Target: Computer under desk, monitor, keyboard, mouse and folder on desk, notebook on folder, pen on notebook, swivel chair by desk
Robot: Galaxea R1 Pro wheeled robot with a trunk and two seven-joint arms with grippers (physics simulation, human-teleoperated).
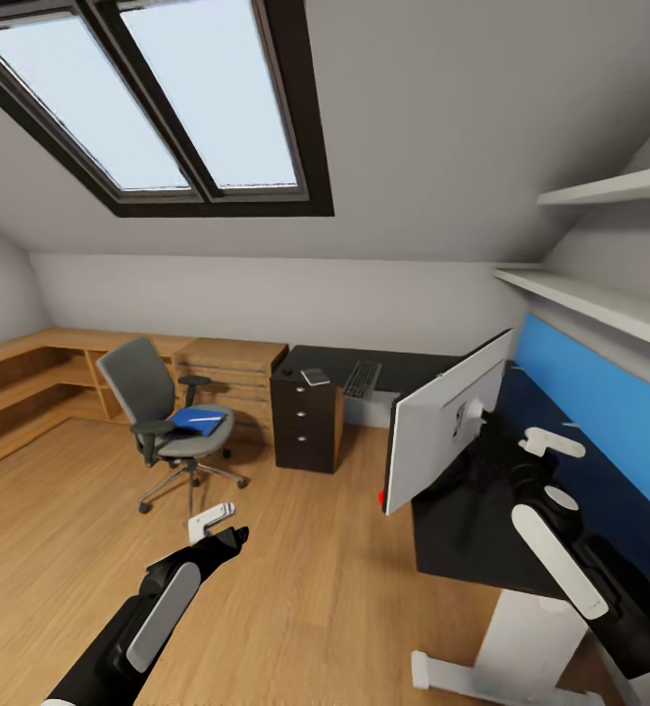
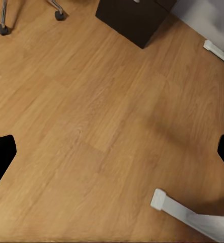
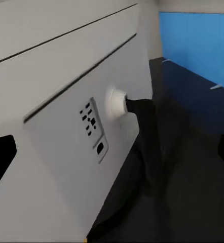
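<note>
Right fingers (image 1: 550, 443) spread just behind monitor (image 1: 442, 417) on desk (image 1: 462, 529); left fingers (image 1: 212, 521) spread over floor (image 1: 295, 588).

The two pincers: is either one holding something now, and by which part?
Nothing is held. The left pincer is open over bare wooden floor; the right pincer is open behind the white-backed monitor.

Glossy black desk (image 1: 462, 520), wood floor (image 1: 295, 588)

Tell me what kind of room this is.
Likely an attic home office or bedroom workspace: skylight in a sloped ceiling, desk with monitor, and swivel chair on wood floor.
</note>
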